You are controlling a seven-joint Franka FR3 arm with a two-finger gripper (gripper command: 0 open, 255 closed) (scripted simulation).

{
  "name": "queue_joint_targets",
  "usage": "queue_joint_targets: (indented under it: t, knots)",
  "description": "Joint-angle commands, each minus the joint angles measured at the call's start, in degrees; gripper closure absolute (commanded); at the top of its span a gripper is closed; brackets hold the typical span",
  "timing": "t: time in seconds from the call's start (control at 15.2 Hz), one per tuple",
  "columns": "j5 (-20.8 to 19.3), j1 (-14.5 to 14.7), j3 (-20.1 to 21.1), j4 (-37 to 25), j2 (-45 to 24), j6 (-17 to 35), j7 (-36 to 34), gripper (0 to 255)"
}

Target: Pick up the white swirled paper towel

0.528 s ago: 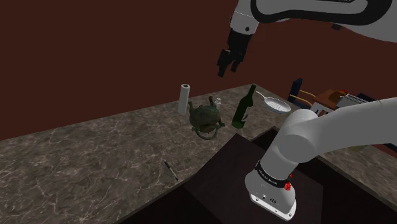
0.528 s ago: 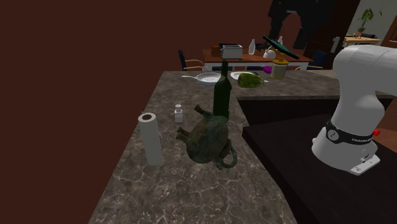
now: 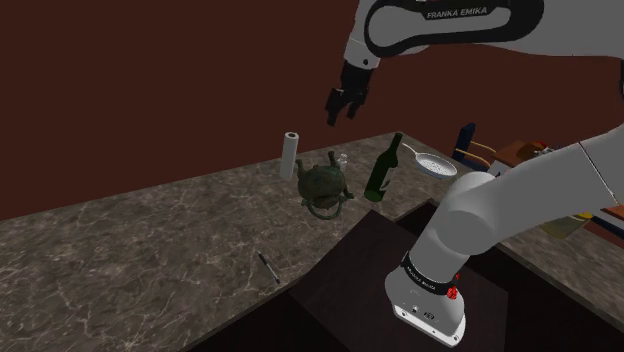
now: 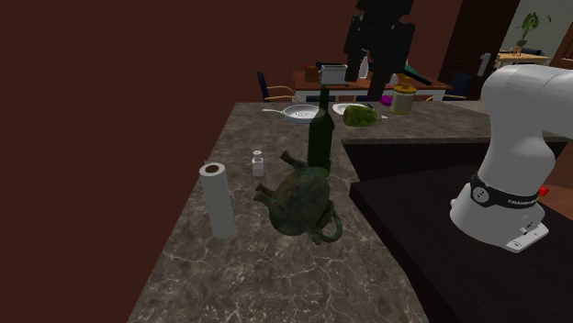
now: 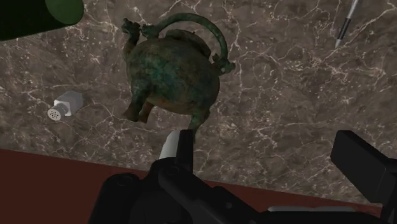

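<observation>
The white paper towel roll [image 3: 291, 155] stands upright on the dark marble counter [image 3: 150, 240], close to the wall edge and beside a green-bronze teapot [image 3: 324, 186]. In the second exterior view the roll [image 4: 217, 200] is to the left of the teapot [image 4: 298, 200]. My gripper [image 3: 338, 108] hangs open high above the counter, over the teapot and to the shoulder view's right of the roll. In the wrist view the gripper [image 5: 273, 153] has nothing between its fingers. There one finger [image 5: 184, 149] covers part of the roll [image 5: 169, 145], which is seen end-on beside the teapot [image 5: 175, 73].
A dark green bottle [image 3: 381, 168] stands to the shoulder view's right of the teapot. A small white shaker [image 4: 259, 164] sits behind the teapot. A pen [image 3: 267, 267] lies near the counter's front. A white strainer pan [image 3: 435, 165] rests at the far end.
The gripper has moved toward the shoulder view's left, closer to above the paper towel roll, and has moved left in the second exterior view. Nothing on the counter moved.
</observation>
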State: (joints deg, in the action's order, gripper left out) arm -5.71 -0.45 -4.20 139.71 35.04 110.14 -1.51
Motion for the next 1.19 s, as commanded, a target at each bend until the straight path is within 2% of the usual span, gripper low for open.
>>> queue_joint_targets:
  t: [0.0,0.59,1.12]
  knots:
    - [-0.09,-0.2,-0.8,-0.21,-3.37,3.82,0.34,0]
    - [1.51,-0.95,-5.33,-6.16,-21.72,18.49,4.24,0]
    - [7.43,-1.89,-7.86,-16.72,-39.19,26.92,9.83,0]
